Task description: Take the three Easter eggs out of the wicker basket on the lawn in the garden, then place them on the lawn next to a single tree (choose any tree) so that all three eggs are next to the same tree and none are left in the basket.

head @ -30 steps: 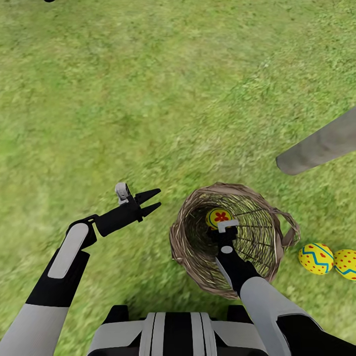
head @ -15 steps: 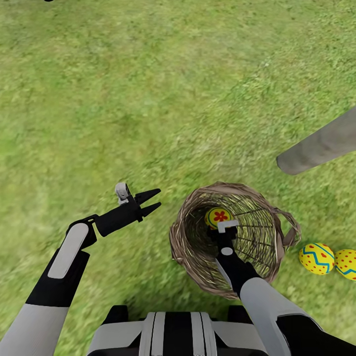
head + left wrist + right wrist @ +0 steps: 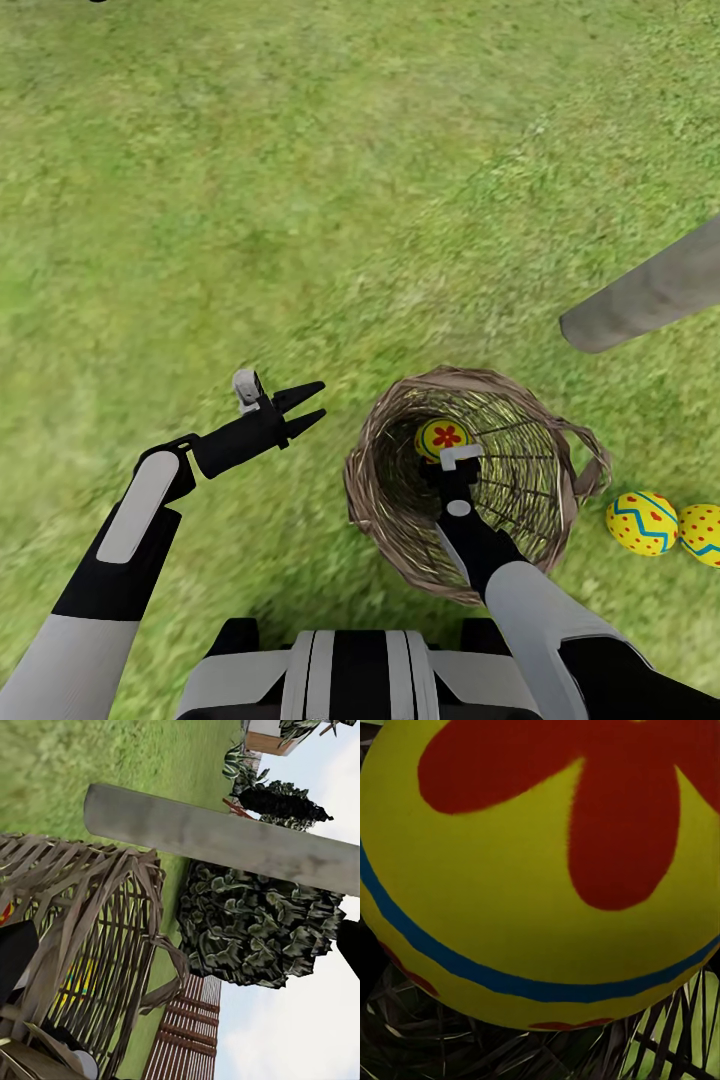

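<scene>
1. The head view looks steeply down from above both arms onto the lawn (image 3: 300, 180), with the basket (image 3: 400, 520) low in frame.
2. The left wrist view looks sideways from near the grass, close to the basket (image 3: 112, 945), past the trunk (image 3: 225, 840) toward a fence (image 3: 187, 1035).
3. The right wrist view sits inside the basket, very close to an egg (image 3: 540, 907).
4. All three share the basket.

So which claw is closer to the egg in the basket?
The right claw: it's down inside the basket, right at the egg. The left claw hangs over the grass outside.
</scene>
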Controlling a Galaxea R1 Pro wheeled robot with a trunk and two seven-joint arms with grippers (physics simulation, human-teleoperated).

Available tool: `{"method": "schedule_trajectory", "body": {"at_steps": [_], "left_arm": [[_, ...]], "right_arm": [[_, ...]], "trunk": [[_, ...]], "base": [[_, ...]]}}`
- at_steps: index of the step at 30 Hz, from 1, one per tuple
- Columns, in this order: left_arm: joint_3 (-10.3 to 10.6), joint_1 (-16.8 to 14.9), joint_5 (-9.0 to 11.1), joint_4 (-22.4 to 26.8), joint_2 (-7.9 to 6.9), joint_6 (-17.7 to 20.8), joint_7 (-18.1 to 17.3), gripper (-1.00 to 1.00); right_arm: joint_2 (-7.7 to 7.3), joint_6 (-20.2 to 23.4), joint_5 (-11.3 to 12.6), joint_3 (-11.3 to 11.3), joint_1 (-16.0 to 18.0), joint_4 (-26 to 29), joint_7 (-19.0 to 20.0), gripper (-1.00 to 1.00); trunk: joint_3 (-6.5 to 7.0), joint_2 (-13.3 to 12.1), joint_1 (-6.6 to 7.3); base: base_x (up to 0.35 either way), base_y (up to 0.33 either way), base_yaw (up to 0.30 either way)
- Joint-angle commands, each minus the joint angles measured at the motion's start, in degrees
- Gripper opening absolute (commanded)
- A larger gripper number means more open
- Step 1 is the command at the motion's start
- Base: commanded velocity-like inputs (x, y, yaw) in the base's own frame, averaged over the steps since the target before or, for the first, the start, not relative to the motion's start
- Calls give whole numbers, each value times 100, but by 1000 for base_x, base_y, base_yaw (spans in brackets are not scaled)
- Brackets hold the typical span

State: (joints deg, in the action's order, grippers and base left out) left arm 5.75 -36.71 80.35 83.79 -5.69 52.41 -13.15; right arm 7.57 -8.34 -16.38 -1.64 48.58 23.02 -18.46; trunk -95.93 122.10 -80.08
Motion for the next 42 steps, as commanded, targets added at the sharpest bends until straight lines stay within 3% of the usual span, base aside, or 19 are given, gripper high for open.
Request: {"method": "schedule_trajectory", "body": {"at_steps": [1,15,18,35,42], "left_arm": [[5,-3,-28,-3,-2,6,-39,100],[5,-3,-28,-15,-1,-2,-39,100],[5,-3,-36,-15,93,-9,-38,100],[5,-3,-37,-12,112,-5,-39,100],[5,-3,-32,-11,112,-3,-39,100]], "right_arm": [[-1,6,39,-47,2,-26,35,-100],[-1,17,39,-47,2,-26,35,-100],[-1,17,39,-47,2,-24,35,-100],[-9,43,48,-39,2,-17,26,-100],[0,35,39,-47,3,-1,18,-100]], "trunk": [[-2,1,-2],[-2,1,-2],[-2,1,-2],[-2,1,-2],[70,-160,86]], "base": [[0,0,0],[0,0,0],[0,0,0],[0,0,0],[0,0,0]]}}
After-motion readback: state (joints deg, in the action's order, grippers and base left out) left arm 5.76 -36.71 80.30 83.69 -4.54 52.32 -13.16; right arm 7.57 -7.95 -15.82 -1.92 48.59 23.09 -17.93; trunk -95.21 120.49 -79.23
